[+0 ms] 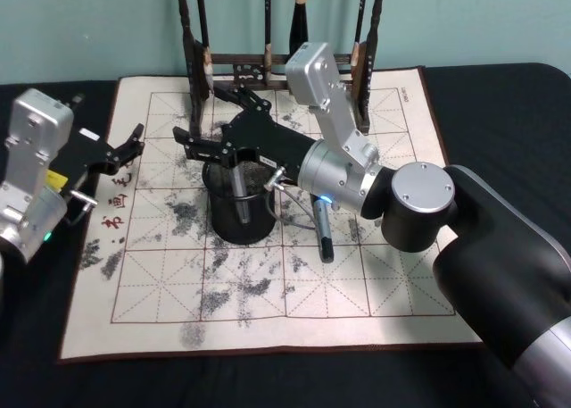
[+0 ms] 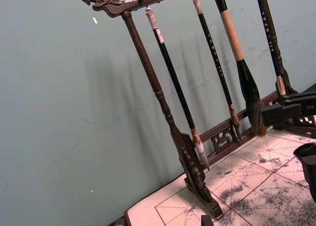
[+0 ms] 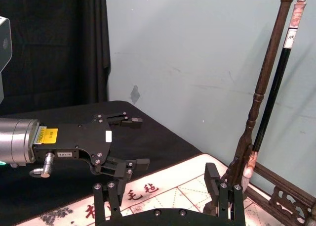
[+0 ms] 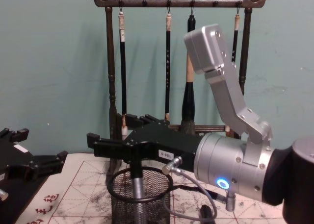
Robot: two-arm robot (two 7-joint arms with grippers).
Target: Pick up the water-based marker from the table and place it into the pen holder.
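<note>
L arm is parked at the left edge of the table. The left gripper (image 1: 132,151) sits just off the felt mat (image 1: 268,310), fingers spread, nothing in them.

Centre of the mat: the pen holder (image 1: 234,231), a black mesh cup, stands upright. Inside it is a grey-barrelled marker (image 1: 241,189), about upright, its top end rising past the rim. I'd judge it's in place.

The right gripper (image 1: 196,112) hangs right over the cup, reaching in from the right. Its jaws are released and wide apart, w/ nothing between them in the right wrist view.

Just right of the holder, partly under the R wrist, a second pen (image 1: 323,234) w/ a dark, blue-marked end lies flat on the mat. Can't tell if it's another marker.

Far side: the wooden brush rack (image 1: 198,69), close behind the gripper.

Handling: the marker should be light, stiff, smooth plastic. The barrel is round, so it'll roll & may slip. If you regrip, take it mid-barrel, across the width, w/ a moderate squeeze. The mesh cup looks light too, so a bump on the rim could tip it. Mind the rack when you lift out.
</note>
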